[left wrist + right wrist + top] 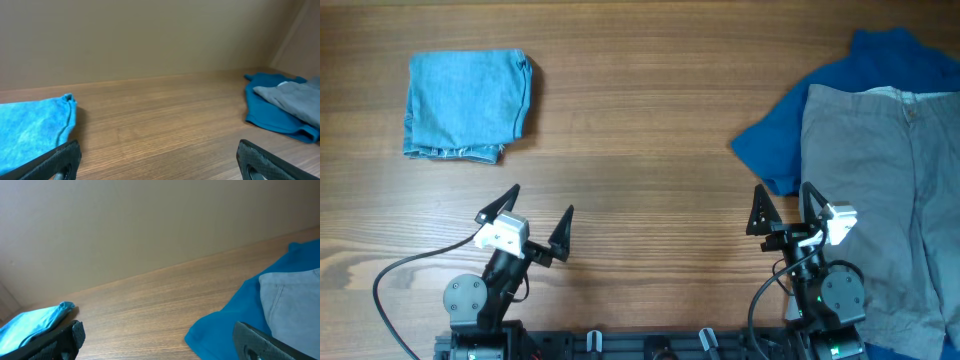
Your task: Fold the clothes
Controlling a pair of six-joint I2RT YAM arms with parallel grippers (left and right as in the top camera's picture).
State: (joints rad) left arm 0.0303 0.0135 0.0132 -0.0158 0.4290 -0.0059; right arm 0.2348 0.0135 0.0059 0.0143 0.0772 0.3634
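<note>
A folded light-blue denim piece [467, 106] lies at the far left of the table; it also shows in the left wrist view [30, 127] and the right wrist view [35, 322]. Grey shorts [885, 190] lie spread at the right, on top of a royal-blue garment [790, 135]. The shorts [295, 100] and the blue garment [270, 112] show in the left wrist view, and both show in the right wrist view [292, 300], [230, 325]. My left gripper [540, 215] is open and empty near the front edge. My right gripper [785, 205] is open and empty beside the shorts' left edge.
The wooden table [640, 120] runs between the two piles. A plain beige wall [150, 35] stands behind the far edge. Black cables [400, 275] loop by the left arm's base at the front.
</note>
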